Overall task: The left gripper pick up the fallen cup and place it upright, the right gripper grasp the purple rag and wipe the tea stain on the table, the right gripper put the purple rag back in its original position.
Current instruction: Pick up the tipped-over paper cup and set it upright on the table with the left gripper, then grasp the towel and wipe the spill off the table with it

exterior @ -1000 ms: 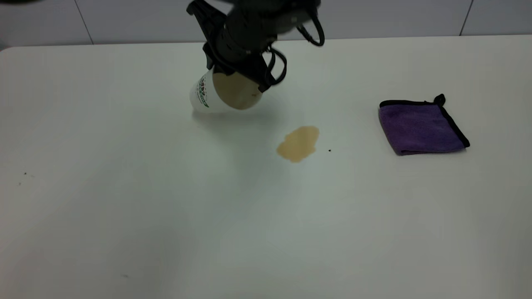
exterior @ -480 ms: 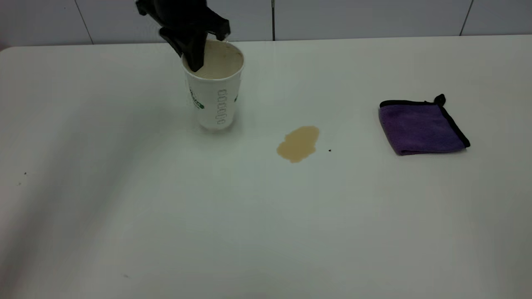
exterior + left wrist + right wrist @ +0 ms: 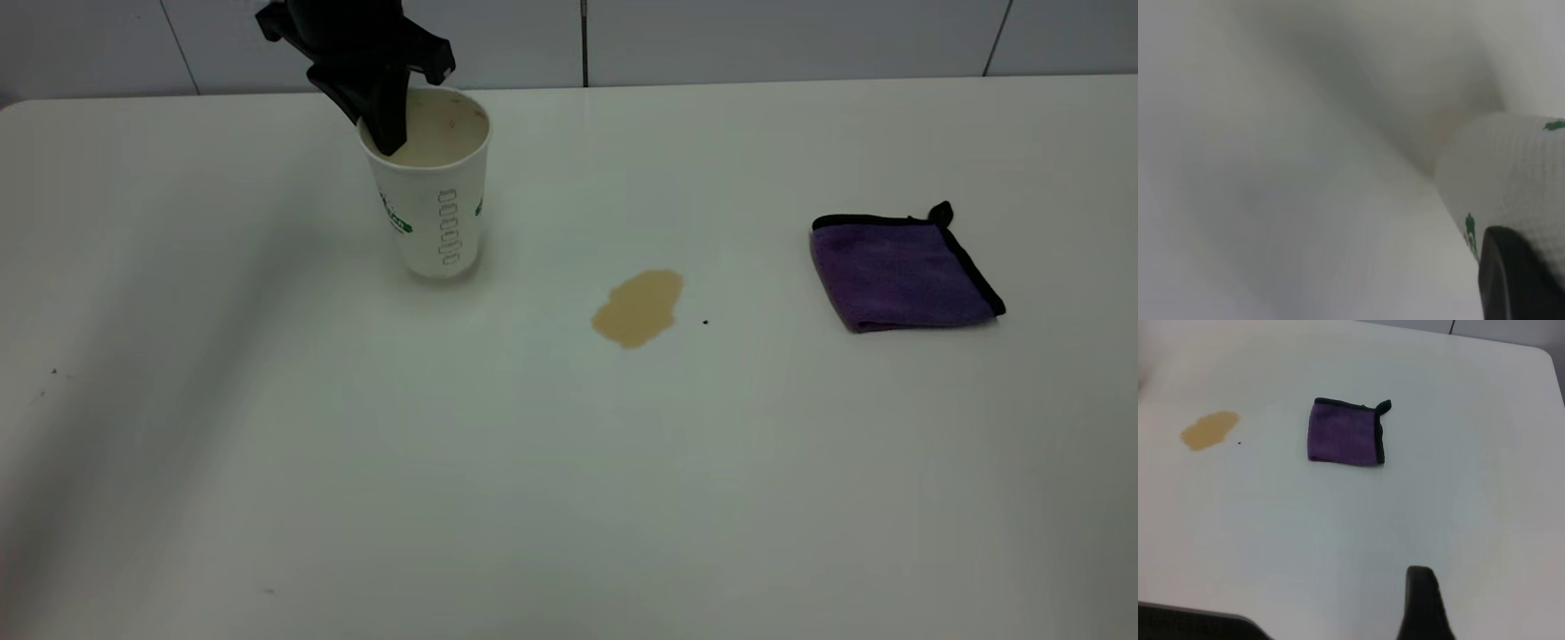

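The cup (image 3: 433, 191) stands upright toward the far left of the white worktop (image 3: 533, 462), its tan-stained inside open to the exterior camera. The left gripper (image 3: 391, 120) reaches down from above at the cup's far-left rim, one black finger inside the mouth against the wall and the rest of the black body outside it, so the narrow grip is closed on the rim. The cup's base appears to rest on the worktop, though contact cannot be confirmed.

To the right of the cup, and apart from it, lies the tea stain (image 3: 638, 308), a light-brown puddle with a tiny black speck (image 3: 705, 322) just beside it. Well to the right again sits the purple rag (image 3: 900, 274), folded square, black-edged, its small loop at the far corner.

The left wrist view offers what the exterior cannot: the cup's textured white wall (image 3: 1511, 180) close up, with bits of green print, and a dark fingertip (image 3: 1511, 277) pressed against the outside. It shows neither stain nor rag.

The right wrist view looks down from a height on the rag (image 3: 1345, 432) and the stain (image 3: 1209, 429), both untouched, with the speck between them. Both dark fingers of the right gripper (image 3: 1423, 603) enter that picture, high above bare worktop (image 3: 1338, 540) and well apart from the rag; they are spread open. The exterior view does not show the right arm.
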